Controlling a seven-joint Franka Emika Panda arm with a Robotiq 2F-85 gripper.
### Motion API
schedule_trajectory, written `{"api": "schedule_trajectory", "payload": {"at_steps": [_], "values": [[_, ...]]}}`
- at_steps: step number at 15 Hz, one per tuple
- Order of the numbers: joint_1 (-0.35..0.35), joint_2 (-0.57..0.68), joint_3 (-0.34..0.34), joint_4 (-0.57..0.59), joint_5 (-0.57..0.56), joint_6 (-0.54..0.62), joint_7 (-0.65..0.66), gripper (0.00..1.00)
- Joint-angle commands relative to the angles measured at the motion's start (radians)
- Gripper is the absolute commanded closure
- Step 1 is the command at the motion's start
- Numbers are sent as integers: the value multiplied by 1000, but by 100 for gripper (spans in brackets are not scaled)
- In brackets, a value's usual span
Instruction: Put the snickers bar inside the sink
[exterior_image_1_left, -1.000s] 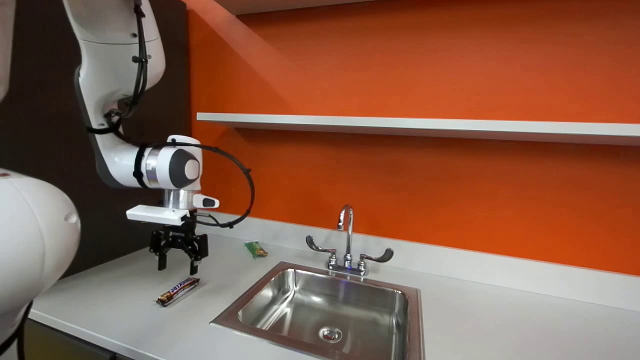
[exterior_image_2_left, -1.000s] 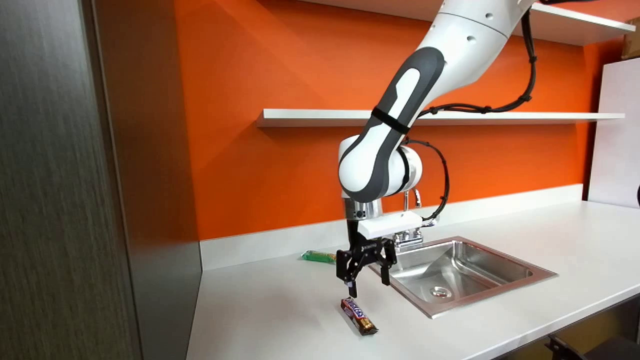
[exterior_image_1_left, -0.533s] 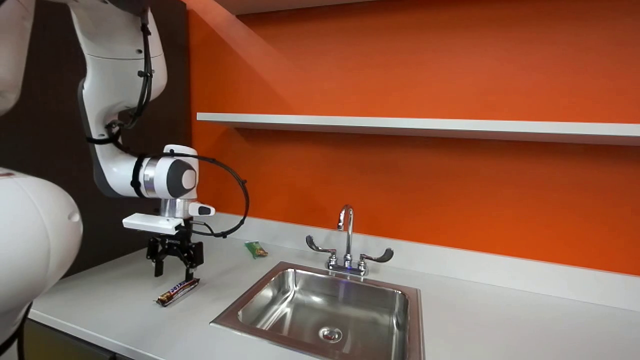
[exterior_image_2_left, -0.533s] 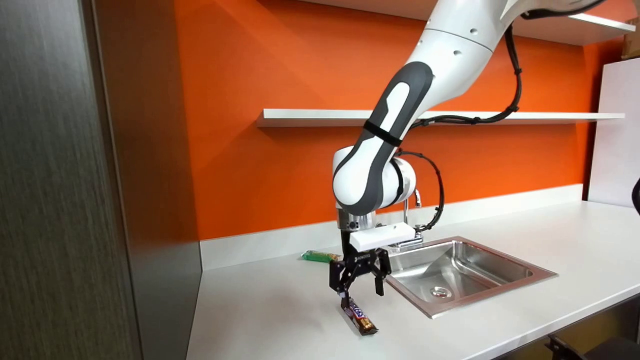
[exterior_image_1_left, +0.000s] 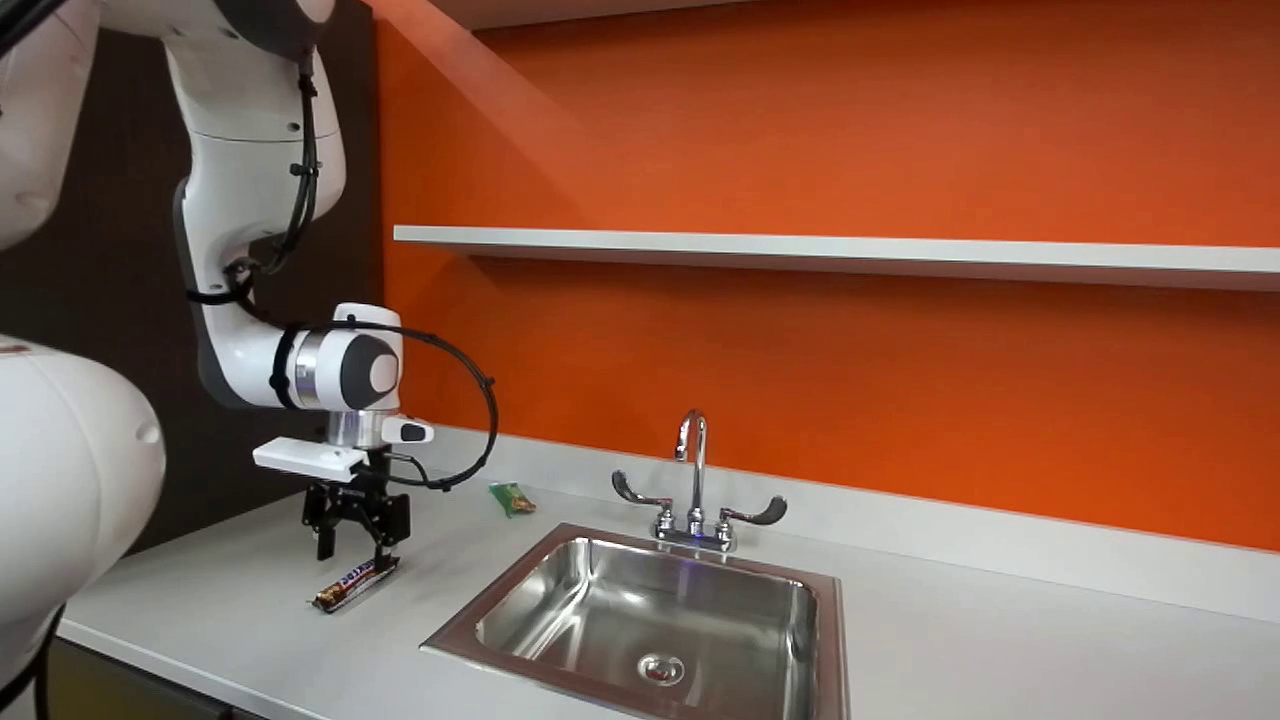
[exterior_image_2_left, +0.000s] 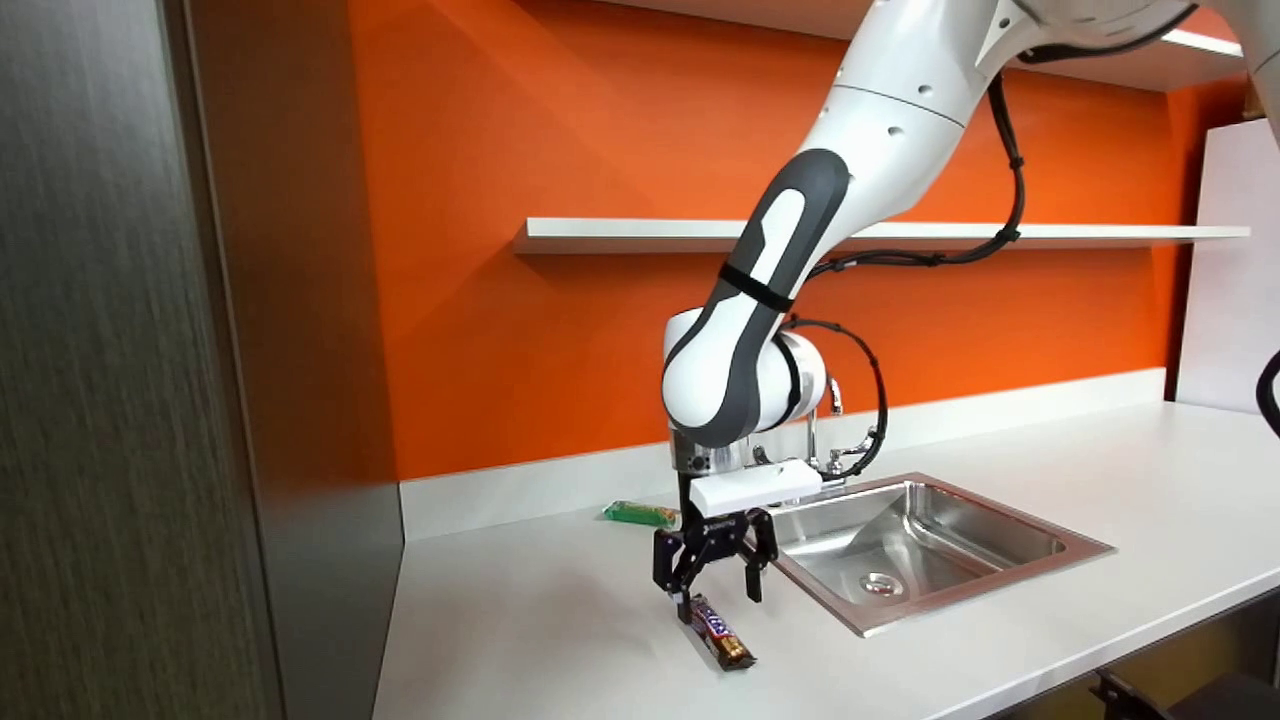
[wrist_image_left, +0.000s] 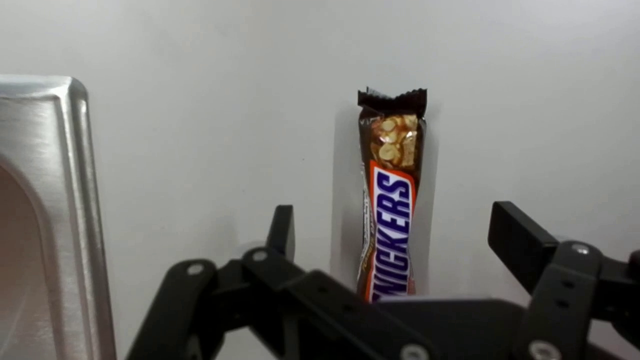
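The snickers bar (exterior_image_1_left: 355, 585) lies flat on the white counter beside the sink; it also shows in an exterior view (exterior_image_2_left: 722, 640). In the wrist view the snickers bar (wrist_image_left: 392, 200) lies lengthwise between the spread fingers, with a gap on each side. The gripper body hides its near end there. My gripper (exterior_image_1_left: 354, 556) is open and empty, pointing down just above the bar; it also shows in the wrist view (wrist_image_left: 394, 220). The steel sink (exterior_image_1_left: 640, 600) shows in both exterior views, and its rim (wrist_image_left: 75, 200) stands at the left edge of the wrist view.
A small green packet (exterior_image_1_left: 513, 499) lies near the back wall. The chrome two-handled faucet (exterior_image_1_left: 695, 500) stands behind the sink. A white shelf (exterior_image_1_left: 800, 248) runs along the orange wall. A tall dark panel (exterior_image_2_left: 290, 400) borders the counter's end.
My open gripper has come down over the snickers bar, with a small sideways shift. The bar, packet and sink have not moved.
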Motion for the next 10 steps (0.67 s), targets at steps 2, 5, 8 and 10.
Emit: {"api": "schedule_trajectory", "payload": {"at_steps": [2, 5, 8, 10], "values": [[30, 27, -26, 22, -25, 12, 61, 0], [42, 35, -36, 26, -28, 13, 73, 0], [50, 45, -43, 32, -29, 14, 82, 0], [53, 51, -47, 36, -27, 14, 86, 0]]}}
